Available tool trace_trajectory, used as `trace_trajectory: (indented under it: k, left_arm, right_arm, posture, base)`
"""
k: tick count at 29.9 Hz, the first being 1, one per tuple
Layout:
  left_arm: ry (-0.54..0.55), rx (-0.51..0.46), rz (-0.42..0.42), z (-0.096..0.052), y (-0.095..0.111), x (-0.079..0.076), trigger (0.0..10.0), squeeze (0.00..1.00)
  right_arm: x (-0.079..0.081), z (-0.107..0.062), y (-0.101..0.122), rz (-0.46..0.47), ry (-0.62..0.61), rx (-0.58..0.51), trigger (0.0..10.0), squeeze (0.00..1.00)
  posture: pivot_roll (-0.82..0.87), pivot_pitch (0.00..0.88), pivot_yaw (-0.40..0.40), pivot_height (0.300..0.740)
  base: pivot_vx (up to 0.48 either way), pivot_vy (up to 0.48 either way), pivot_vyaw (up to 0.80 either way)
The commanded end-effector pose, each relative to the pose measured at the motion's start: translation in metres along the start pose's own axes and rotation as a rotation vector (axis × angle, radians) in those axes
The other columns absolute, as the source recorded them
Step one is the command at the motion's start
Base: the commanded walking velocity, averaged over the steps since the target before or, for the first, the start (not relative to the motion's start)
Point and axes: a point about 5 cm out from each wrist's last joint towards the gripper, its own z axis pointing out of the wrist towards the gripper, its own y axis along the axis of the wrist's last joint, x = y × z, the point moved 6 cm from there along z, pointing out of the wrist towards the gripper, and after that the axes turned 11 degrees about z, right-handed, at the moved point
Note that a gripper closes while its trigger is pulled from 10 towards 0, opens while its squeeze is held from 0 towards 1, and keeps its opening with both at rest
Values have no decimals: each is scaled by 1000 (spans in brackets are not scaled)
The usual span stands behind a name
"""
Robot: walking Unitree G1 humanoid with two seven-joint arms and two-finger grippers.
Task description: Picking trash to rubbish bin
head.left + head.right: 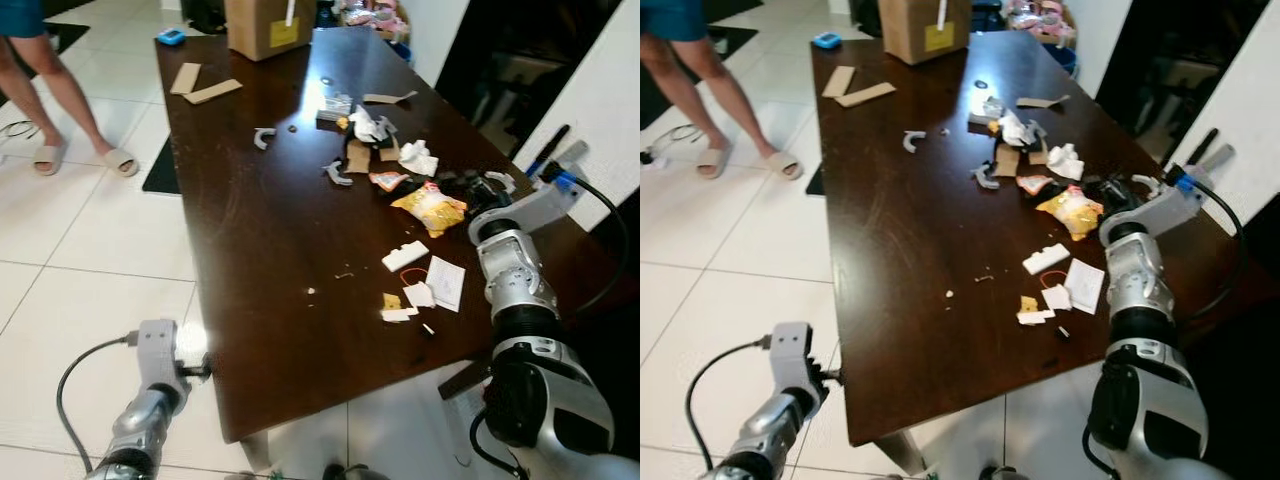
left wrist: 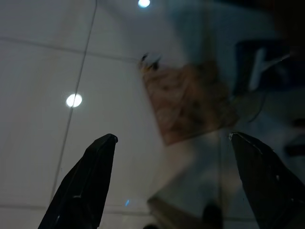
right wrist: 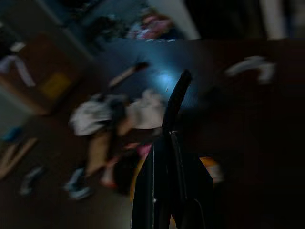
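Note:
Trash lies scattered on the dark wooden table (image 1: 260,240): a yellow snack bag (image 1: 430,207), crumpled white paper (image 1: 418,157), a white block (image 1: 404,256), a paper slip (image 1: 445,282) and small scraps. My right gripper (image 1: 472,188) reaches over the table's right side, just right of the snack bag. In the right wrist view its fingers (image 3: 164,162) are closed on a thin dark object that sticks out past their tips, and the blurred snack bag (image 3: 212,169) lies beside them. My left gripper (image 2: 172,137) hangs low by the table's front-left corner, open above the tiled floor.
A cardboard box (image 1: 262,25), cardboard strips (image 1: 200,85) and a blue object (image 1: 170,37) sit at the table's far end. A person's legs in sandals (image 1: 50,90) stand on the white tiles at far left. A white wall runs along the right.

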Motion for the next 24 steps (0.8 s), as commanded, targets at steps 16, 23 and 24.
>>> trace_trajectory:
  k: [16, 23, 24]
  left_arm:
    - [-482, -299, 36, -11, 78, -51, 10000, 0]
    - [-446, -155, 26, -11, 37, -52, 10000, 0]
    - [-419, -121, 25, -12, 28, -49, 10000, 0]
  right_arm:
    - [-124, -35, 71, -744, -468, -7, 0, 0]
    - [-176, -67, 42, -871, -564, 245, 0, 0]
    - [-184, -74, 37, -885, -582, 282, 0, 0]
  posture:
    - [158, 99, -57, 740]
    - [158, 100, -55, 740]
    - [158, 100, -55, 740]
  base:
    - [0, 0, 0]
    - [0, 0, 0]
    - [0, 0, 0]
